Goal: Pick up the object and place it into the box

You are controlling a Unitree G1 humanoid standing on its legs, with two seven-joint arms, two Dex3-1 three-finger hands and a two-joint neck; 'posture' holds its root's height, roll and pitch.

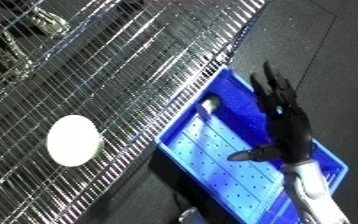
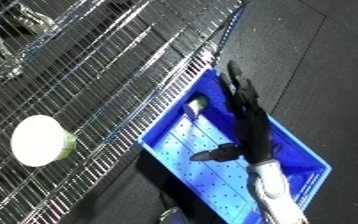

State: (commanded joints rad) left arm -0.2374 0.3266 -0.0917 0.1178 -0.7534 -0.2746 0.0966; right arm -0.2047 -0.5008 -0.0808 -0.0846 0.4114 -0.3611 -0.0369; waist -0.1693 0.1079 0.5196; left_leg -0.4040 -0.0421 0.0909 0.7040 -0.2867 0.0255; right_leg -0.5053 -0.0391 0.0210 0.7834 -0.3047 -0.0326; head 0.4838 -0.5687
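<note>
Right hand (image 1: 286, 127) hangs over the blue bin (image 1: 331, 157), fingers straight and spread, holding nothing. A small silvery object (image 1: 210, 105) lies inside the bin, near its shelf-side corner.

No readable text, label, brand, number or sign on anything in view.

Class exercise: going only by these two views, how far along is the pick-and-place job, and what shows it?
Done: a small metallic object already lies inside the blue bin. In hand: nothing; the right hand stretches over the bin with straight fingers. Left: a white round object sits on the wire rack, perhaps next. The left hand is not in view.
</note>
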